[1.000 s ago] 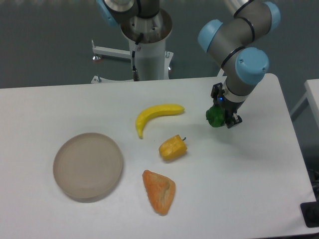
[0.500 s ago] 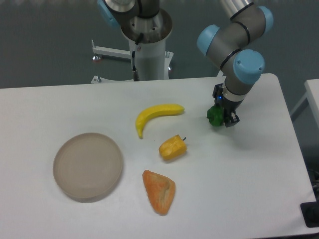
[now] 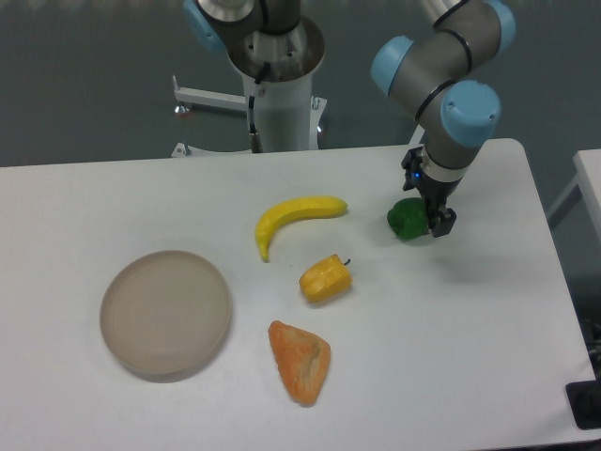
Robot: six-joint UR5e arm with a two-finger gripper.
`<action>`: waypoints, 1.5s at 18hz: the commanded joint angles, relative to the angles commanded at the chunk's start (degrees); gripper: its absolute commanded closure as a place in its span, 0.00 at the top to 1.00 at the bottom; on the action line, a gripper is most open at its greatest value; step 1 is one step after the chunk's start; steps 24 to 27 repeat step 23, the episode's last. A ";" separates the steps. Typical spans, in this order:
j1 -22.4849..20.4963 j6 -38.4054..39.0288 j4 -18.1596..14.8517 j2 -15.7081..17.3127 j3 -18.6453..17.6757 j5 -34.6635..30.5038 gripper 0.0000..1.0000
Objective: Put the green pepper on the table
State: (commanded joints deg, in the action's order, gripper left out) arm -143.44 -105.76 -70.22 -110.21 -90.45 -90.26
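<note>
The green pepper [image 3: 405,220] is small, dark green and glossy. It rests on the white table [image 3: 470,338] at the right, past the tip of the banana. My gripper [image 3: 424,224] points down over the pepper's right side. Its jaws look parted around the pepper, and one dark finger [image 3: 442,223] shows just to the pepper's right. The other finger is hidden behind the pepper and the wrist.
A yellow banana [image 3: 295,217] lies left of the pepper. A yellow pepper [image 3: 326,279] and an orange lumpy food item [image 3: 300,360] lie in the middle. A round beige-grey plate [image 3: 165,313] sits at the left. The table's right edge is close to the arm.
The wrist has risen slightly and turned. The green pepper has stayed in place, and more of it shows now as the fingers have loosened from it.
</note>
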 joint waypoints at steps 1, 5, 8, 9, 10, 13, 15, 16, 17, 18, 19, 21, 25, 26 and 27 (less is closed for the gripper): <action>0.35 1.85 -0.26 -0.44 1.14 0.00 1.00; 3.16 8.26 -7.89 -3.86 10.26 -0.35 1.00; 7.11 14.61 -10.28 -8.17 18.45 -0.35 1.00; 8.08 14.88 -10.28 -8.18 18.90 -0.35 1.00; 8.96 15.84 -10.20 -8.26 19.08 -0.61 1.00; 9.32 16.11 -10.28 -8.35 19.08 0.00 1.00; 9.23 15.58 -10.11 -8.35 18.91 0.18 1.00; 9.23 15.41 -9.85 -8.18 18.47 0.18 1.00; 9.23 15.32 -9.76 -8.09 18.29 0.18 1.00; 9.23 15.32 -9.67 -8.09 18.29 0.18 1.00; 9.23 15.23 -9.67 -8.09 18.29 0.09 1.00; 9.23 15.32 -9.67 -8.18 18.29 0.17 1.00; 9.23 15.32 -9.67 -8.09 18.29 0.18 1.00; 9.23 15.32 -9.67 -8.09 18.29 0.18 1.00; 9.23 15.32 -9.67 -8.09 18.29 0.18 1.00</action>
